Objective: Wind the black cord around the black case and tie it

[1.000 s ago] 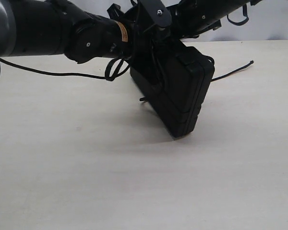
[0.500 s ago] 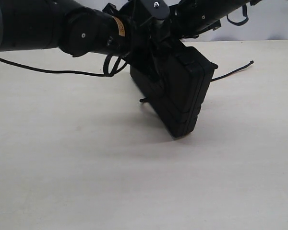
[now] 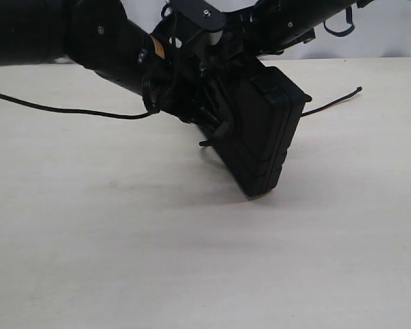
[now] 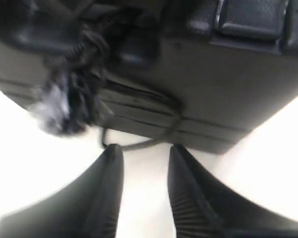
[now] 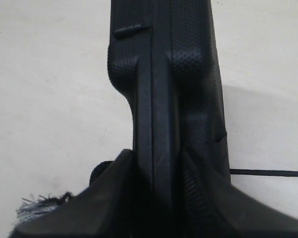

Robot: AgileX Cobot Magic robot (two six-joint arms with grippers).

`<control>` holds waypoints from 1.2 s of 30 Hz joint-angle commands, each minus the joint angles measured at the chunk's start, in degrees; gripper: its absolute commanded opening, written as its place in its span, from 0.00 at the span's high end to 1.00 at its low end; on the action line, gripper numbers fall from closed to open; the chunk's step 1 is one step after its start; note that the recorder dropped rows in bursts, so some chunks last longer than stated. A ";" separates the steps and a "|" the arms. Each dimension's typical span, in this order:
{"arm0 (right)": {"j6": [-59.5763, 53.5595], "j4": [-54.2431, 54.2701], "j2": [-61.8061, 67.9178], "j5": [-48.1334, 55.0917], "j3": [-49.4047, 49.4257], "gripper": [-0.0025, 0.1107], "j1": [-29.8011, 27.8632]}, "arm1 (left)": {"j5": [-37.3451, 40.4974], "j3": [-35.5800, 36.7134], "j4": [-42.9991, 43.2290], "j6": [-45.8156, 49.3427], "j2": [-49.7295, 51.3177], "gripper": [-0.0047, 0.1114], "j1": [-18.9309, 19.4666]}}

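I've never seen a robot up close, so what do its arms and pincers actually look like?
Both are bulky, rounded and black. The left arm bears an orange label and a black bracket with a silver screw; a thin black cable runs beside it. The right arm has a looped black cable. The left gripper and right gripper each have two tapered black fingers, ribbed inside.

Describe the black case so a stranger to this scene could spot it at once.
On the pale table, look where the left arm and right arm meet. The black case is tilted there, one corner lowest, the right gripper's jaws clamped across its edge. Unlike the round arms and the thin black cord, it is a flat rectangular box with rounded corners.
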 commanded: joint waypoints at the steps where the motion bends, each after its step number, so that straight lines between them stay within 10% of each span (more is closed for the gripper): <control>1: -0.01 0.43 -0.96 -1.58 -0.01 0.74 -0.06 | -5.92 3.83 -15.79 -5.29 0.43 0.70 -0.05; 27: -0.01 0.43 -0.96 -1.61 -0.01 0.74 -0.06 | -24.71 4.21 -21.35 -5.69 6.50 0.62 -0.19; 33: -0.01 0.43 -0.96 -1.61 -0.01 0.74 -0.06 | -28.51 4.21 -21.24 -5.47 6.71 0.96 -0.19; 36: -0.01 0.43 -0.96 -1.61 -0.01 0.74 -0.06 | -31.09 4.21 -18.00 -5.31 6.71 0.96 -0.19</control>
